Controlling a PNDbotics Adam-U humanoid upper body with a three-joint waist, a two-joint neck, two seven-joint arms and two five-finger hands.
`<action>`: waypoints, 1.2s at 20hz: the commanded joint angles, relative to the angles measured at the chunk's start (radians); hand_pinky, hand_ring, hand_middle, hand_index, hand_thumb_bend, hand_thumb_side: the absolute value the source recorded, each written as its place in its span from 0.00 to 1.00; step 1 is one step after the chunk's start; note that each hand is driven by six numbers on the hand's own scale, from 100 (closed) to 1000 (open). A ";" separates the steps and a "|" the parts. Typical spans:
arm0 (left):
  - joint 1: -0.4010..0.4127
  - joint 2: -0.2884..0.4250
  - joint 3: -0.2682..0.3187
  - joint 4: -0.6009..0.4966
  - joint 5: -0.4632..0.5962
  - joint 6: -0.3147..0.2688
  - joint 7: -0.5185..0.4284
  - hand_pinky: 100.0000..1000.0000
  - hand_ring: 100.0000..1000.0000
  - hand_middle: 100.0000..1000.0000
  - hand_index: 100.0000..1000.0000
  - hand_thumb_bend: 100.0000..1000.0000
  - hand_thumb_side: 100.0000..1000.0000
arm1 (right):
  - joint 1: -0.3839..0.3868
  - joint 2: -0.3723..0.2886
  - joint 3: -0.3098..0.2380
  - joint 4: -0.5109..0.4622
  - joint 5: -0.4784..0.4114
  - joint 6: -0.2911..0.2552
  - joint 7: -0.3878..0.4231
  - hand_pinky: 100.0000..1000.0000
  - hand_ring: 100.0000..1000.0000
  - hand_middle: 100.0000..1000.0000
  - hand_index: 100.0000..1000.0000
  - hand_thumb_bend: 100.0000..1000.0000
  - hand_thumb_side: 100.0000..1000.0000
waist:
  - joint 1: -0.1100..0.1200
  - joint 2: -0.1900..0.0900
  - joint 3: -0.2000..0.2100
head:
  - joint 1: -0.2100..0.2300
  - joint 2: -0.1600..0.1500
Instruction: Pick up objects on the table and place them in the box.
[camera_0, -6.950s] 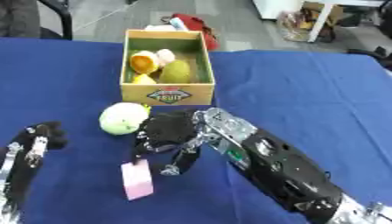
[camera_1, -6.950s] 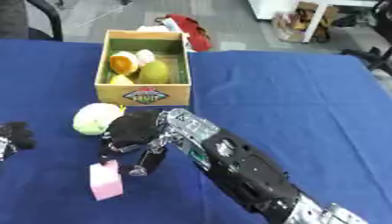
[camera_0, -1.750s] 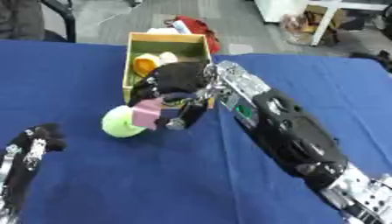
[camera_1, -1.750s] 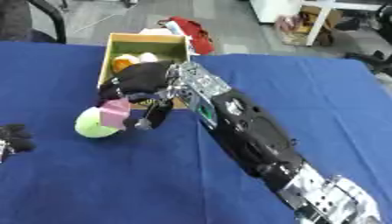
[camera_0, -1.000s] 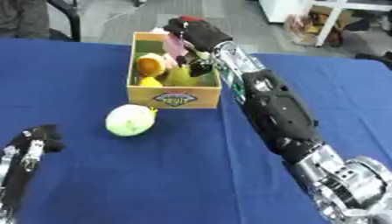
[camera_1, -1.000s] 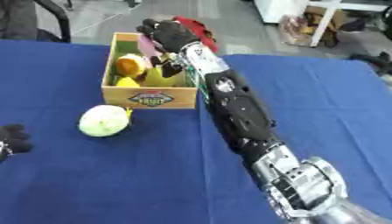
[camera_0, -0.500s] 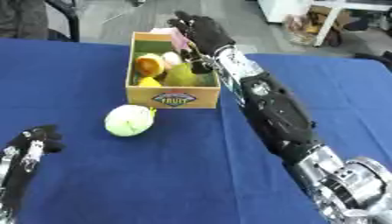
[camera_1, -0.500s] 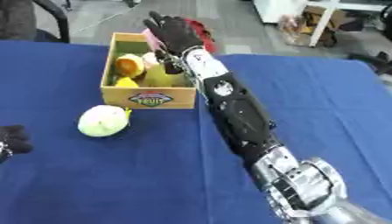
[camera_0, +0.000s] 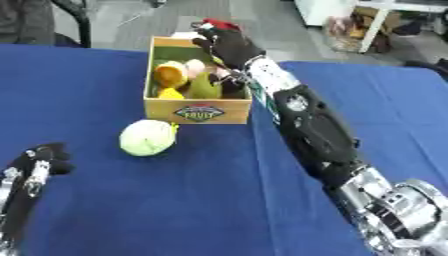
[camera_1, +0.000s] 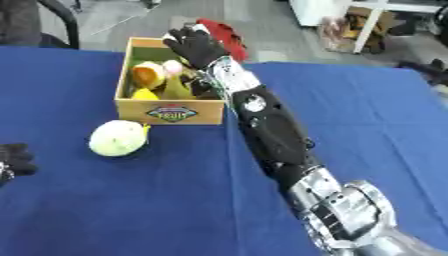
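A wooden box stands at the far middle of the blue table, holding yellow, orange and green fruit-like things. My right hand hovers open over the box's far right corner, fingers spread and holding nothing. A bit of pink shows in the box just below that hand. A pale green round thing like a cabbage lies on the cloth in front of the box's left corner. My left hand hovers at the lower left edge, away from everything.
A red thing lies just behind the box at the table's far edge. Beyond it are floor, a chair at the upper left and shelving at the upper right. Blue cloth spreads in front of the box.
My right hand lifted the pink block off the table beside the cabbage, carried it over the box, and now stands open above the box. The left hand stayed put.
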 joint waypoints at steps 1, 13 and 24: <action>-0.007 0.009 -0.001 -0.014 0.001 -0.003 -0.003 0.63 0.53 0.54 0.72 0.00 0.74 | -0.012 -0.035 0.041 -0.073 -0.087 -0.087 0.046 0.88 1.00 1.00 1.00 0.00 0.05 | 0.010 -0.013 -0.003 | -0.003 -0.004; -0.010 0.012 -0.002 -0.015 0.001 -0.003 -0.003 0.63 0.53 0.54 0.72 0.00 0.73 | 0.071 -0.034 0.265 -0.256 -0.430 -0.378 0.409 0.87 0.95 0.95 1.00 0.00 0.33 | 0.017 -0.010 -0.012 | -0.005 -0.006; -0.017 0.009 -0.005 -0.017 0.002 -0.002 -0.006 0.63 0.53 0.54 0.72 0.00 0.73 | 0.083 0.107 0.262 -0.150 -0.369 -0.395 0.447 0.85 0.92 0.94 1.00 0.00 0.46 | 0.025 0.000 -0.006 | -0.021 -0.012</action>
